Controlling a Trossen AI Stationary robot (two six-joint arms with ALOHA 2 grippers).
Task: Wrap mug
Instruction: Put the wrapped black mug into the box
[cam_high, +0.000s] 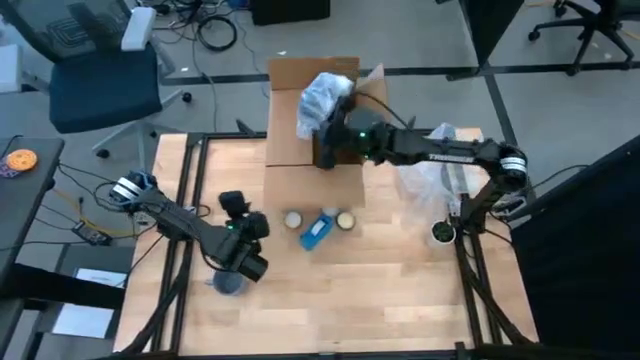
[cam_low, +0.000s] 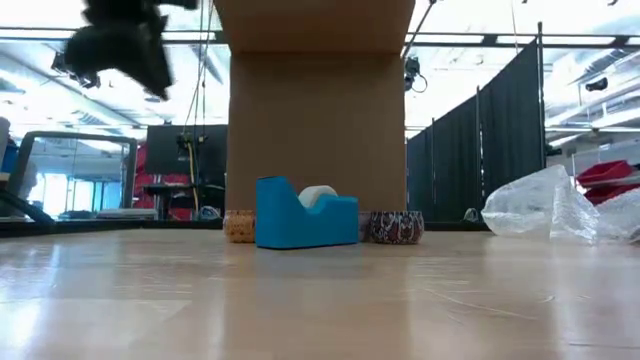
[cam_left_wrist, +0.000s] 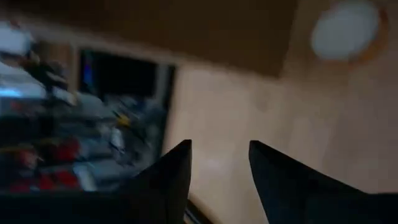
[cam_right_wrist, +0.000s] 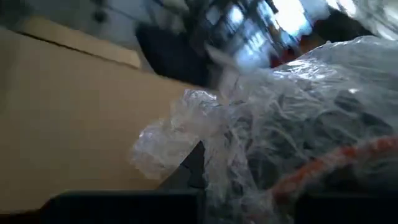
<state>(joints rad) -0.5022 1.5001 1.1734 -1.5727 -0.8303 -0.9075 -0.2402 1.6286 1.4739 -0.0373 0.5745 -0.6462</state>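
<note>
Mug: unwrapped on the near-left table, under the left gripper; a bundle of clear plastic wrap is clenched in the right gripper and held over the open cardboard box at the table's far side. Left gripper: released, fingers apart and empty, raised over the near-left table, with a blue tape dispenser and two small bowls between it and the box, and loose plastic lying right. Risk, as judged: the untaped wrap may slip or unravel, letting the bundle drop badly into the box.
</note>
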